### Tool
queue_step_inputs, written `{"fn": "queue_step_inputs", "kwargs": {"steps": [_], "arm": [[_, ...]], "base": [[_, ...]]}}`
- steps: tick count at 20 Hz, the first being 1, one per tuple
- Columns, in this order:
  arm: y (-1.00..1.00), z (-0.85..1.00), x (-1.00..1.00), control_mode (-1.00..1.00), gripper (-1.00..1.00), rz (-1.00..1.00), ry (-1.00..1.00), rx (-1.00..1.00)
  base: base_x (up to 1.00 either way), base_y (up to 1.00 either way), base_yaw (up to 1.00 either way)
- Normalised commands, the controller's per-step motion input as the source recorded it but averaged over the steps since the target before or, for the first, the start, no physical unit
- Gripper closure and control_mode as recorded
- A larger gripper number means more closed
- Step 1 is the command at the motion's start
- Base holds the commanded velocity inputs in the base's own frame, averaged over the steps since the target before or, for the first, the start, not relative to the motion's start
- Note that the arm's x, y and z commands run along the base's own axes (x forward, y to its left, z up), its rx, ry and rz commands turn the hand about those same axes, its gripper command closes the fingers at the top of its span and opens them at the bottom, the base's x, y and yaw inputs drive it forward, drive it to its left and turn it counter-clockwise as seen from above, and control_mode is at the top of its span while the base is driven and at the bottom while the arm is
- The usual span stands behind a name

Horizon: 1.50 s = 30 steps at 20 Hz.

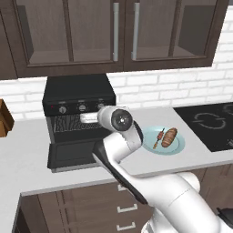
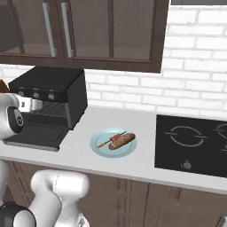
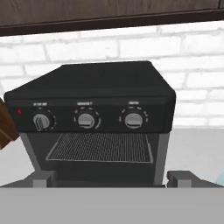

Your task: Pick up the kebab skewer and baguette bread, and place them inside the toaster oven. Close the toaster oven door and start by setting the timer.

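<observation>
Food is not yet loaded: the skewer (image 1: 159, 137) and the baguette (image 1: 169, 137) lie side by side on a pale blue plate (image 1: 178, 148) on the counter (image 1: 27, 159), to the right of the oven (image 1: 78, 98), with the skewer on the oven side of the loaf. From the right base camera both also sit on that plate, between the oven and a black cooktop (image 2: 195, 144). The oven door (image 1: 73, 154) is already folded down flat in front of the opening, so the wire rack (image 3: 100, 146) is exposed and bare, ready to take both items. The gripper (image 3: 112, 179) hovers in front of the oven, facing the opening just below the three knobs (image 3: 87, 120); its fingertips (image 3: 181, 178) stand wide apart at the two lower corners of the hand camera's picture with nothing between them, so it is spread and empty. Judging from this, only the opening of the door is done. Everything else remains: fetching the skewer, fetching the baguette, setting each on the rack, lifting the door shut, and turning the timer knob. Which of the three knobs is the timer cannot be read, as the labels above them are too blurred. A small red light (image 3: 19, 112) shows at the left end of the panel.
</observation>
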Motion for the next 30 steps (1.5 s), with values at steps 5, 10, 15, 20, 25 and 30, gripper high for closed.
{"fn": "queue_step_inputs", "kwargs": {"steps": [5,10,15,20,25,30], "arm": [[0.04,-0.47,0.03,-1.0,-1.0,0.04,0.0,0.01],[0.0,-0.45,0.03,-1.0,-1.0,0.02,0.0,0.01],[0.03,-0.2,0.28,-1.0,-1.0,0.0,0.0,0.0],[0.18,-0.02,0.44,-1.0,-1.0,0.0,0.0,0.0],[0.28,-0.05,0.41,-1.0,-1.0,0.0,0.0,0.0],[0.16,-0.25,0.3,-1.0,-1.0,0.0,0.0,0.0]], "base": [[0.0,0.0,0.0],[0.0,0.0,0.0],[0.0,0.0,0.0],[0.0,0.0,0.0],[0.0,0.0,0.0],[0.0,0.0,0.0]]}}
